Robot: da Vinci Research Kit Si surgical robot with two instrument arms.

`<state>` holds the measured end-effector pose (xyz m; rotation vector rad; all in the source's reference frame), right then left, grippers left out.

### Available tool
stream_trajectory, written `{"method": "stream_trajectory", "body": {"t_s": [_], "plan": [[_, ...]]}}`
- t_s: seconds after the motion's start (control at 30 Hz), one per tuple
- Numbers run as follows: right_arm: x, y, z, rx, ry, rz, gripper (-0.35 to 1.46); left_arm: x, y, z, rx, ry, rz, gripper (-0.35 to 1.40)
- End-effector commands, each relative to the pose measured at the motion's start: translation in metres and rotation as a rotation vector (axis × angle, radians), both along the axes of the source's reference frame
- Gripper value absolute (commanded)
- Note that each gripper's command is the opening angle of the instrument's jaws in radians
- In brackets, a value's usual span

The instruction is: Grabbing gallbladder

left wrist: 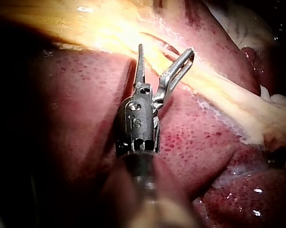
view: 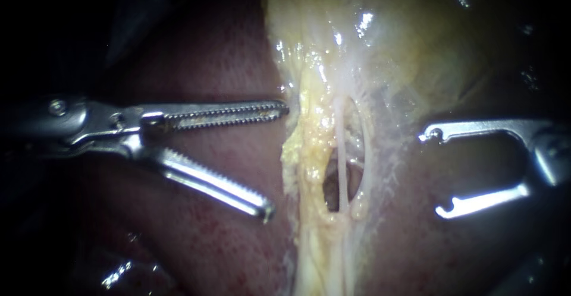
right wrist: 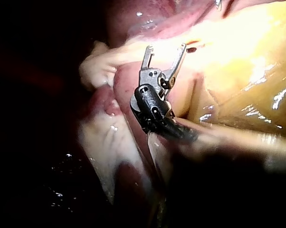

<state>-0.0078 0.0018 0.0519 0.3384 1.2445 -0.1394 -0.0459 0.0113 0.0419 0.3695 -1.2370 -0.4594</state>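
The yellowish gallbladder [view: 380, 40] fills the upper middle of the endoscope view and narrows downward into pale fatty tissue. Two thin whitish tubes [view: 342, 153] cross a dark window in that tissue. My left instrument [view: 275, 159] comes in from the left with toothed jaws wide open; the upper jaw's tip touches the tissue's left edge, the lower jaw hangs over the liver. My right instrument [view: 431, 174] stands open to the right of the tubes, its thin hooked jaws gripping nothing. The left wrist view shows the left instrument [left wrist: 166, 51] open at the yellow strip [left wrist: 219, 90].
Dark red liver [view: 202, 236] lies to both sides of the pale strip and under both instruments. In the right wrist view my right instrument [right wrist: 165, 48] is open before yellow tissue [right wrist: 238, 52], with pale fatty lumps [right wrist: 93, 71] beside it.
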Motion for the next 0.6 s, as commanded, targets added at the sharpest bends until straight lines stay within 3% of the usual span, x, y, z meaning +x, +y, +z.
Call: {"method": "stream_trajectory", "body": {"t_s": [0.03,0.37,0.6], "plan": [[0.0,0.0,0.0,0.0,0.0,0.0,0.59,0.0,0.0,0.0003,0.007,0.009,-0.005,0.51],[0.0,0.0001,0.0,0.005,-0.002,0.002,0.59,-0.0003,-0.0006,0.0028,0.066,0.062,-0.026,0.26],[0.0,0.0001,0.0001,0.005,-0.002,0.002,0.59,-0.0013,-0.0006,0.0034,0.097,0.071,-0.044,0.15]]}}
